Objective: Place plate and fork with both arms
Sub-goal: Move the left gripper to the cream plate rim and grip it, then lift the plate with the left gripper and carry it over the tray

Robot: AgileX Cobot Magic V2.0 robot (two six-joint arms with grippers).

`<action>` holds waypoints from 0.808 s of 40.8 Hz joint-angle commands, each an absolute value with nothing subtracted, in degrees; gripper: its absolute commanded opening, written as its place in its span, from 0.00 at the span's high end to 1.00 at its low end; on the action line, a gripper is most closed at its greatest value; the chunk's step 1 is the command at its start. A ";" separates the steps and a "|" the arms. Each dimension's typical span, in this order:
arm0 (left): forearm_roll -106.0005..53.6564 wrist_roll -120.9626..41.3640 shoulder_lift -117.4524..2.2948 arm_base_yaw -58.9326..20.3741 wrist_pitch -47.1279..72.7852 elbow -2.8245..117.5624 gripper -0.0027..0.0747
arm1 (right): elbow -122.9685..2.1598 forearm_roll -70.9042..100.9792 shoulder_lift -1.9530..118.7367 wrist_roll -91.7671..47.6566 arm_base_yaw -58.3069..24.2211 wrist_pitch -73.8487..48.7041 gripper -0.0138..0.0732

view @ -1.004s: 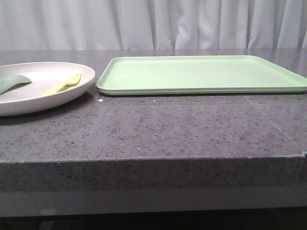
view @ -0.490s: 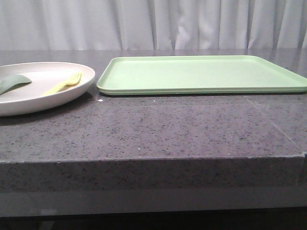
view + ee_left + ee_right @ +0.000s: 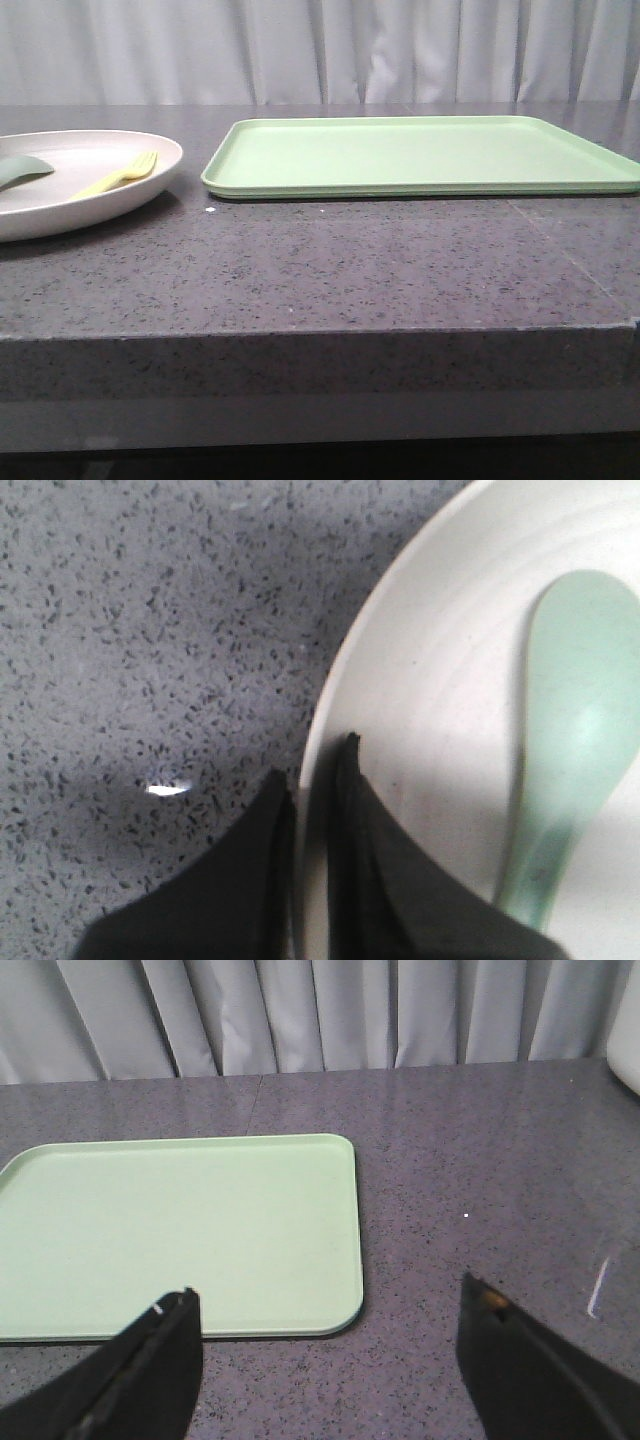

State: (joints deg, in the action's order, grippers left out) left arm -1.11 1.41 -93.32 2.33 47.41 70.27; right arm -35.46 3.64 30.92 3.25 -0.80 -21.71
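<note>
The cream-white plate [image 3: 70, 212] sits on the dark stone counter at the far left, cut off by the picture's edge. The pale yellow fork [image 3: 118, 176] lies inside it, tines toward the tray. My left gripper [image 3: 315, 760] is shut on the plate's rim [image 3: 345, 670], one finger outside and one inside. My right gripper [image 3: 328, 1286] is open and empty, above the counter just off a rounded corner of the light green tray [image 3: 180, 1230]. Neither gripper shows in the front view.
A grey-green spoon-like utensil [image 3: 575, 730] lies in the plate beside the fork [image 3: 20, 168]. The flat light green tray [image 3: 420, 155] lies at the middle and right of the counter [image 3: 320, 270]. A grey curtain hangs behind.
The plate, with fork and spoon in it, has slid a little to the left, away from the tray. The tray has not moved.
</note>
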 commanded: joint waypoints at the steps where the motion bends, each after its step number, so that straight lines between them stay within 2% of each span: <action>1: -0.78 1.48 -91.14 2.41 45.53 71.84 0.99 | -37.59 3.81 31.34 2.54 -0.42 -17.05 0.21; 16: -7.67 -1.03 -91.14 3.28 47.22 77.09 0.99 | -37.59 3.81 31.34 2.54 -0.42 -17.05 0.21; 33: -42.73 -18.42 -91.14 15.28 52.57 79.11 0.99 | -37.59 3.81 31.34 2.54 -0.42 -17.05 0.21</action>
